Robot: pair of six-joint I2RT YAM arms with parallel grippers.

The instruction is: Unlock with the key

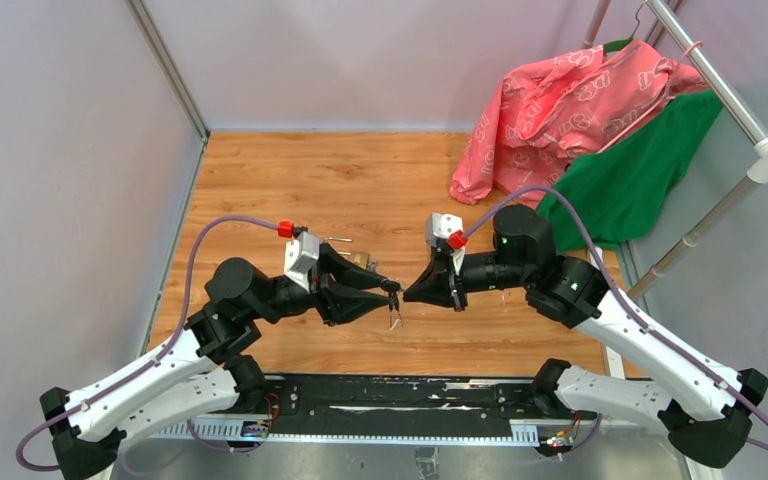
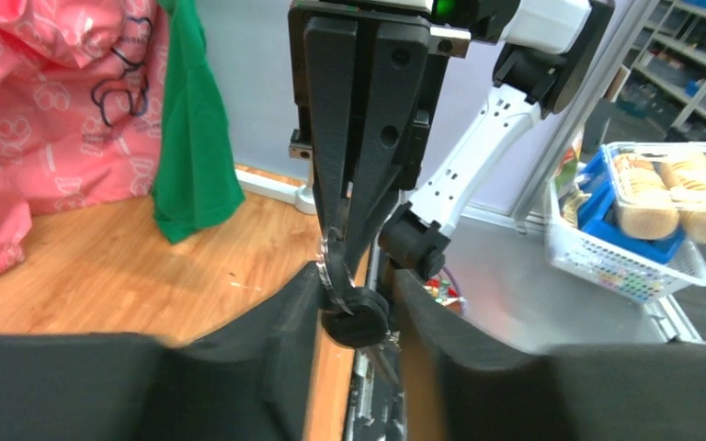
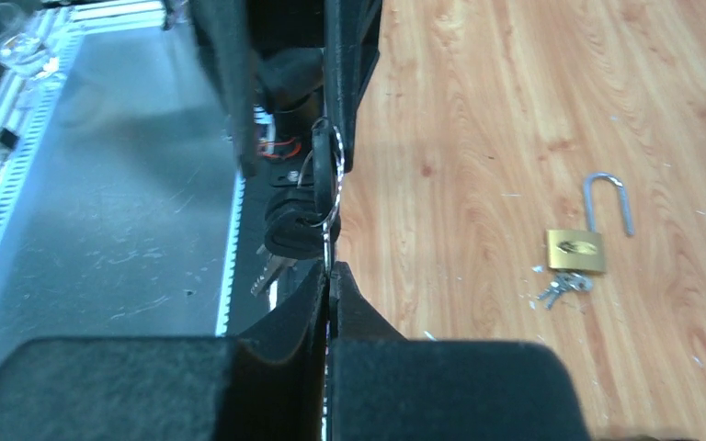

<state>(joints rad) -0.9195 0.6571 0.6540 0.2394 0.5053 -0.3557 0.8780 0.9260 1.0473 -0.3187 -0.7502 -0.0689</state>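
Key (image 2: 357, 317) hangs above the bench (image 1: 360, 180) between your pincer tips. Your right pincer (image 3: 329, 274) is clenched on its thin ring (image 2: 331, 273); whether your left pincer (image 2: 357, 296) grips the black head is unclear. The ring may twist or slip, dropping the key short of the padlock (image 3: 576, 250) beyond the left pincer.

Pink patterned garment (image 1: 560, 110) and green garment (image 1: 630, 170) hang from a white rail (image 1: 730, 100), draping onto the wooden worktop (image 1: 360, 180). A white basket (image 2: 625, 262) holds packaged biscuits (image 2: 662, 193).
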